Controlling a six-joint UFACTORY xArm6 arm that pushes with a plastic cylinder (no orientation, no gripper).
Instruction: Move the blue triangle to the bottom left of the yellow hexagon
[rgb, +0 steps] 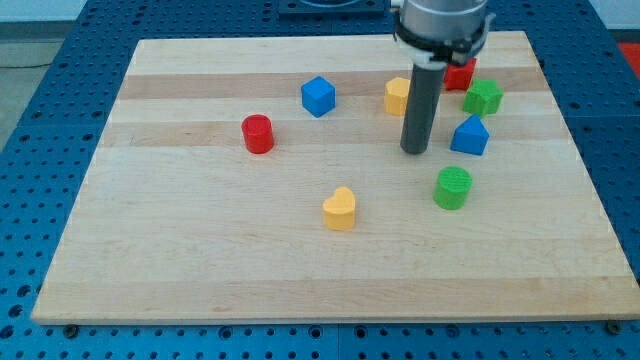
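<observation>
The blue triangle (470, 136) lies on the wooden board at the view's right. The yellow hexagon (397, 96) lies up and to the left of it, partly hidden behind my rod. My tip (415, 151) rests on the board just left of the blue triangle and below the yellow hexagon, with a small gap to the triangle.
A red block (461, 73) and a green block (483, 97) lie above the triangle. A green cylinder (453, 187) lies below it. A blue cube (318, 96), a red cylinder (258, 133) and a yellow heart-like block (340, 208) lie further left. The board's edge (330, 318) runs along the bottom.
</observation>
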